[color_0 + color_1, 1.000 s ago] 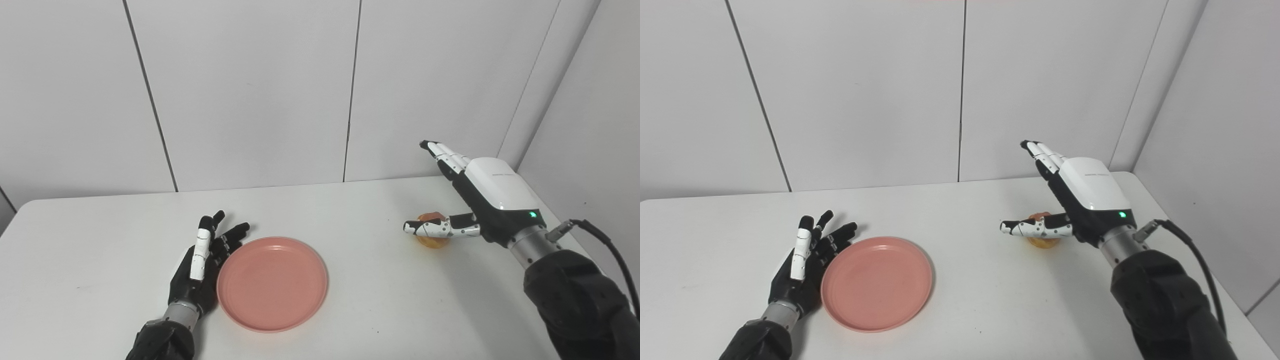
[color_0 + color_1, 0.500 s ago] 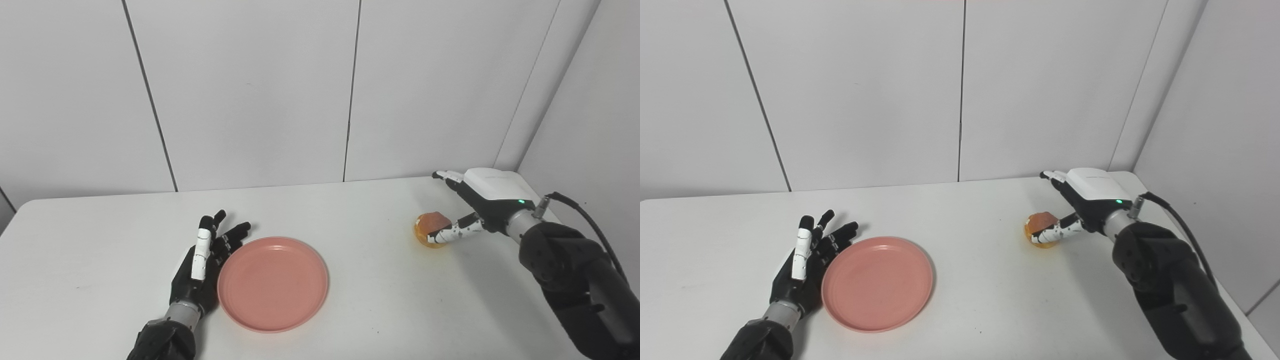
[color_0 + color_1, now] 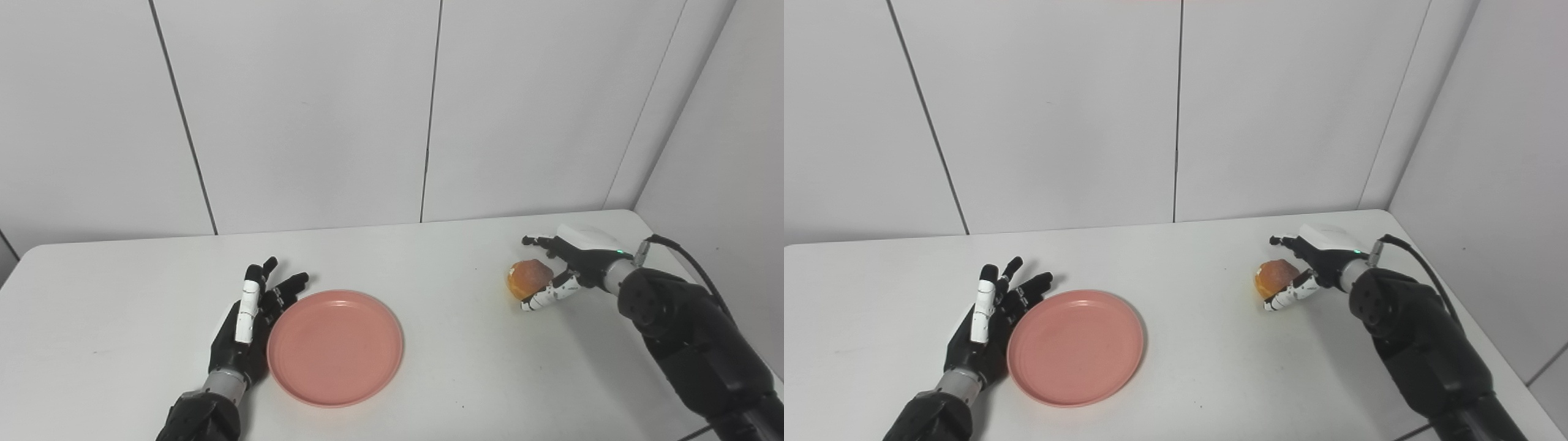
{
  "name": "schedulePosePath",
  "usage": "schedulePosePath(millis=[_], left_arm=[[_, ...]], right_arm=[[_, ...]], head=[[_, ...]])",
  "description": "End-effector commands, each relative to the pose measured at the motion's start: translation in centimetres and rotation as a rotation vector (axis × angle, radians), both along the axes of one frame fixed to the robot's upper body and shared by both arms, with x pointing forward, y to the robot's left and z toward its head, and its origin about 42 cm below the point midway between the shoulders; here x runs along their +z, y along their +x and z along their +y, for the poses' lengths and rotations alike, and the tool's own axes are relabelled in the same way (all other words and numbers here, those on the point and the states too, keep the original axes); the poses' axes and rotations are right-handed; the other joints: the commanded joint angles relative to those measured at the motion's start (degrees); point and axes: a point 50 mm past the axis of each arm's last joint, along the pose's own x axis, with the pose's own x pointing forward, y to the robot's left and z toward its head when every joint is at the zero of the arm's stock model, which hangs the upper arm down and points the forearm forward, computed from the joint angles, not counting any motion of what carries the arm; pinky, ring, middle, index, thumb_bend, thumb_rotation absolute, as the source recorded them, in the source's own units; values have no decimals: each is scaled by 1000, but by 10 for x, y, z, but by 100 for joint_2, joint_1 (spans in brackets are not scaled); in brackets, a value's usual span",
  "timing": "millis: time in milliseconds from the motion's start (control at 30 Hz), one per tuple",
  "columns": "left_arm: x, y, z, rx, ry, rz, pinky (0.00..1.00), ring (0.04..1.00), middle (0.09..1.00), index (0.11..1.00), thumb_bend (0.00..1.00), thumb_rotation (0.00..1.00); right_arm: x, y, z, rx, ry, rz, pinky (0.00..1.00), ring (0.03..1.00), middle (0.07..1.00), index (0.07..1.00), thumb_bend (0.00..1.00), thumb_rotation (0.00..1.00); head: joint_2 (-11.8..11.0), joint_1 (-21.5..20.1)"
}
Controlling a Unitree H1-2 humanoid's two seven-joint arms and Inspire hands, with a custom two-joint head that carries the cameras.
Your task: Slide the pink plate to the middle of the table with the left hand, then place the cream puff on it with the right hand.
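Main risk as I read it: the cream puff (image 3: 529, 276) gets nudged away or squashed instead of picked up. My right hand (image 3: 566, 264) sits low on the table (image 3: 429, 380), coming at the puff from its right side. The thumb (image 3: 544, 294) lies along the puff's near edge, and the other fingers (image 3: 538, 241) reach past its far side. Nothing wraps the puff's left side, so if the fingers curl unevenly, I judge the puff could roll or skid toward the open left. It looks soft, so too hard a squeeze would dent it.

Second risk: the carry to the pink plate (image 3: 335, 347) is long. A loose pinch could drop the puff short of the rim.

Right fingers spread apart, not closed. The puff sits between thumb and far fingers, close to the thumb. I cannot tell if the thumb touches it. I read the puff as resting on the table, not lifted.

Left hand (image 3: 245, 331) lies open, fingers fanned, holding nothing. The plate's left rim is just beside its fingers and palm edge; contact I can't confirm. The plate rests flat to the right of that hand, well apart from the puff. It looks a little left of the table's middle, so the slide may not be finished
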Motion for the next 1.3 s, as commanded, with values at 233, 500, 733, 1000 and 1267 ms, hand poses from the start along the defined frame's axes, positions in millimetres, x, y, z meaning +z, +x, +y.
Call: schedulePosePath(millis=[233,500,733,1000,1267], left_arm=[[6,2,-4,-27,5,-34,994,879,778,996,979,897],[5,0,-5,-38,14,-31,989,884,785,997,974,908],[5,-1,-6,-45,26,-29,993,885,786,998,978,917],[5,-3,-6,-53,22,-24,996,879,774,994,975,914],[4,-5,-6,-53,22,-22,985,875,772,998,970,915]], right_arm=[[24,4,-3,1,4,-95,622,865,943,907,1000,431],[17,6,-3,14,-40,-122,617,859,935,901,1000,431],[8,9,-2,2,-54,-109,630,858,921,871,1000,379],[-1,14,-5,-8,-113,-65,686,853,908,861,1000,339],[-2,20,-7,-19,-98,-53,714,861,908,845,1000,305]], head=[[2,37],[20,70],[31,80],[66,104],[78,141]])
